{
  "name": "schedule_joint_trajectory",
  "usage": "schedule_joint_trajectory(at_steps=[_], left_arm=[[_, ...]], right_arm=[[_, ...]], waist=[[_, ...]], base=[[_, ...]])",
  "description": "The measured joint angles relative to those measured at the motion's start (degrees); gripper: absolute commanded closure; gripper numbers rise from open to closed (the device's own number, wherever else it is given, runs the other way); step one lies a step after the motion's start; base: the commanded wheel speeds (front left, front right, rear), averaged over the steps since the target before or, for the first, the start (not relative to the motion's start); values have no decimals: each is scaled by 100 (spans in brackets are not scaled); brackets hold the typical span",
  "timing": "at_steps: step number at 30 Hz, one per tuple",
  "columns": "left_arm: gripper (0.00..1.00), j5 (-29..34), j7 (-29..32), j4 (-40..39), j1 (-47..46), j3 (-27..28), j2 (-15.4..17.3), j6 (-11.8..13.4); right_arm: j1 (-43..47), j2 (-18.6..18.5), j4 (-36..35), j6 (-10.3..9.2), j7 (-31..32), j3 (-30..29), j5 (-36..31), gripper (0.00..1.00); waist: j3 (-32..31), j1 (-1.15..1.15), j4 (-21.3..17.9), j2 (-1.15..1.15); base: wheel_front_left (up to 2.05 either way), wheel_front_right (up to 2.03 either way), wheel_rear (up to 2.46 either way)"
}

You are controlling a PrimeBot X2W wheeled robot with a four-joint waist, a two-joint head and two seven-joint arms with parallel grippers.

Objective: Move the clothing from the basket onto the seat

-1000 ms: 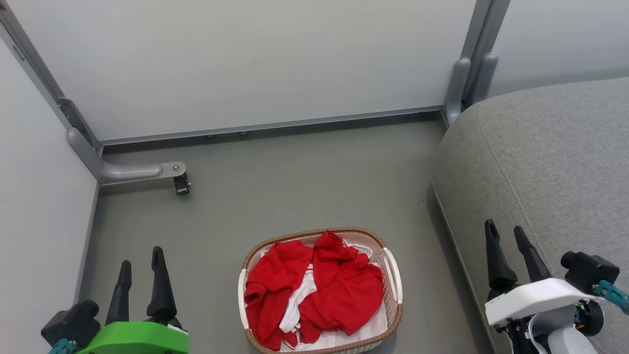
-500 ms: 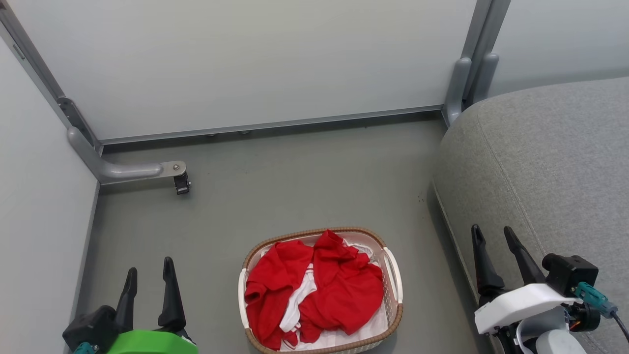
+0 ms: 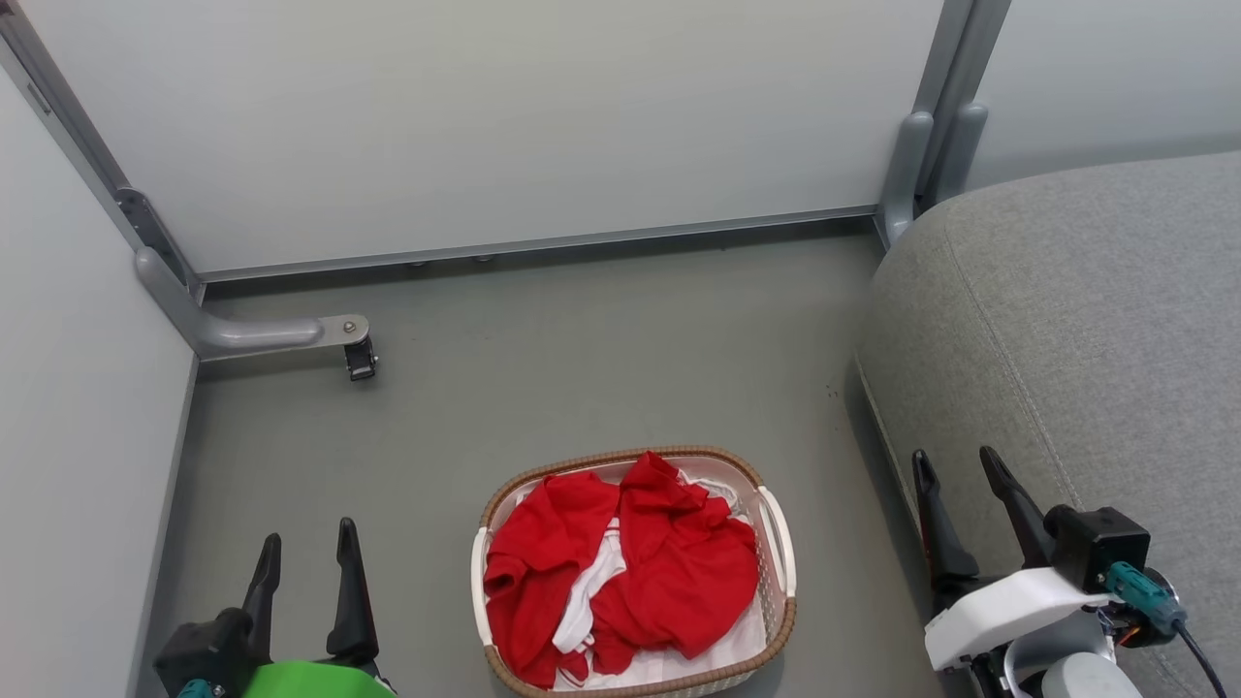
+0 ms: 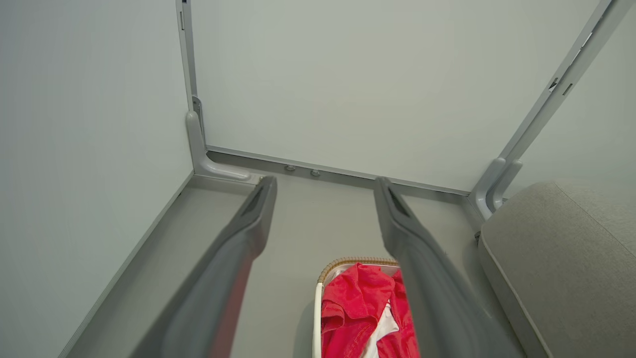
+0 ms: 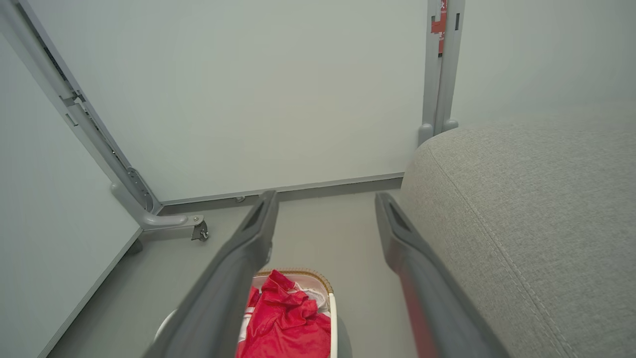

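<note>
I see the clothing (image 3: 620,567) heaped in the basket (image 3: 780,543), bottom centre, with the seat (image 3: 1086,320) at right. The left gripper (image 3: 308,533) and right gripper (image 3: 954,456) flank it, both spread wide and empty, ready to reach in, I judge.

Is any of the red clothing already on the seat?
No, the clothing lies in the basket on the floor, beside the seat and not on it.

Lighting bright, even, diffuse; no glare. Soft shadow on the matte grey floor (image 3: 582,388) along the large light grey woven-fabric seat (image 3: 1086,320). Head view sharp. Wrist views: long dark fingers of left gripper (image 4: 325,180) and right gripper (image 5: 326,194) defocused. Grey metal partition post (image 4: 556,94) leans, wide-angle skew.
</note>
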Motion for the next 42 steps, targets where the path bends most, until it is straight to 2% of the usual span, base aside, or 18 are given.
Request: schedule_joint_trajectory(at_steps=[17,42], left_arm=[[0,587,-190,58,32,-53,5,7],[0,597,-190,70,38,-55,7,5]], right_arm=[[0,-7,11,1,-182,129,-698,0],[-30,-8,44,1,-182,105,-692,0]], waist=[[30,0,14,0],[120,0,19,0]], base=[[0,0,0],[0,0,0]])
